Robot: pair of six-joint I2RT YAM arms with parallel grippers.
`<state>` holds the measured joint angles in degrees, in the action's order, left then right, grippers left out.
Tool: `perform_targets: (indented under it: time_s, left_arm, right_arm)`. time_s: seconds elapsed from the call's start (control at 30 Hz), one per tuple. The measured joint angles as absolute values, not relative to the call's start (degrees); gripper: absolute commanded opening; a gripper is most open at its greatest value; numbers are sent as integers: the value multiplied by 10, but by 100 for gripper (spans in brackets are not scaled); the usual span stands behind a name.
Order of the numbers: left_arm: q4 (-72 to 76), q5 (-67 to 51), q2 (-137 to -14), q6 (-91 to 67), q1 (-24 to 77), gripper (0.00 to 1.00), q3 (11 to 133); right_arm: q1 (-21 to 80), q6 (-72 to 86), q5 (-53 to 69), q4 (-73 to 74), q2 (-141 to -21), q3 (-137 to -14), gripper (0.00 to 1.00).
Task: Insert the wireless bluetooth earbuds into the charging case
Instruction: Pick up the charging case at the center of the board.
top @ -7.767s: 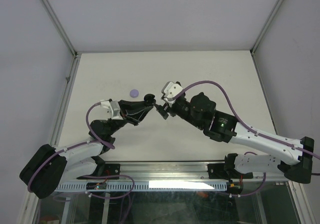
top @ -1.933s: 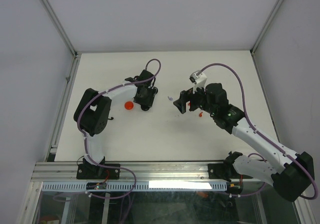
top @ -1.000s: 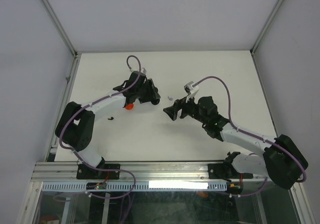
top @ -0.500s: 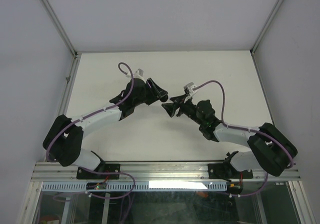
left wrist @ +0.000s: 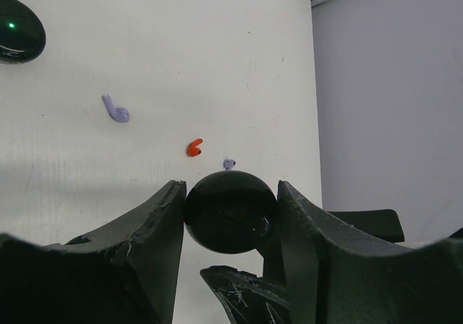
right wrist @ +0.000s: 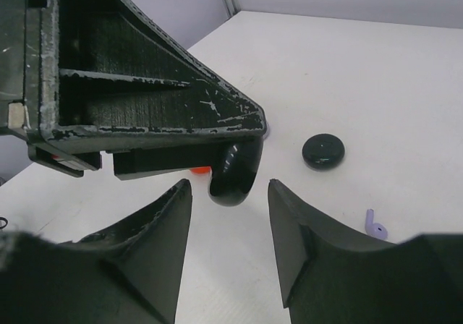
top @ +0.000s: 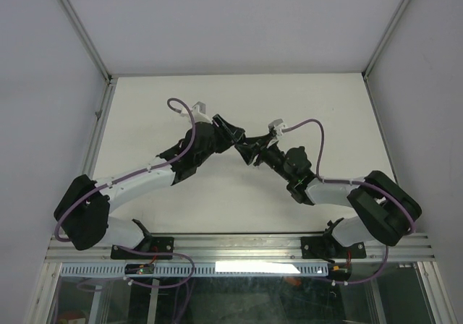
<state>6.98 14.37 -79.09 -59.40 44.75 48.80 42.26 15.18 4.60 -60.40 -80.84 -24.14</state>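
Observation:
My left gripper [left wrist: 230, 194] is shut on a round black charging case [left wrist: 230, 212], closed, held by its edges above the table. In the top view the left gripper [top: 236, 137] meets my right gripper [top: 249, 152] at the table's middle. My right gripper [right wrist: 228, 194] is open, its fingers on either side just below the held case [right wrist: 233, 172], apart from it. On the table lie a lilac earbud [left wrist: 116, 110], a red earbud [left wrist: 194, 147] and a small lilac bit [left wrist: 229, 163]. A lilac earbud [right wrist: 375, 225] also shows in the right wrist view.
A second round black case [right wrist: 323, 151] lies on the table; it also shows in the left wrist view [left wrist: 18, 18] with a green light. White walls and metal rails [top: 94, 132] bound the table.
Both arms have swung inward until the grippers meet at the middle. The left gripper carried the black case there. The red disc seen earlier by the left arm is now hidden.

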Motion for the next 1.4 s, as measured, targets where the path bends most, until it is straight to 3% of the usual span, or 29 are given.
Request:
perform_targets:
  time_s: [0.93,1.1,1.27,1.4]
  left_arm:
    - [81,299,-771,-506,527,33,488]
    - [87,316,-771,-486,537,35,488]
    - [98,321,-771,-465,541,45,488]
    - [99,317,-758,-422,544,55,487]
  right_arm:
    - [398,223,97,-677,-840,-250,33]
    - [391,237,110,-682,-841,-250,20]
    - [378,246,138,-696,-847,-251,3]
    - [364,249,181,-714,-850,-251,0]
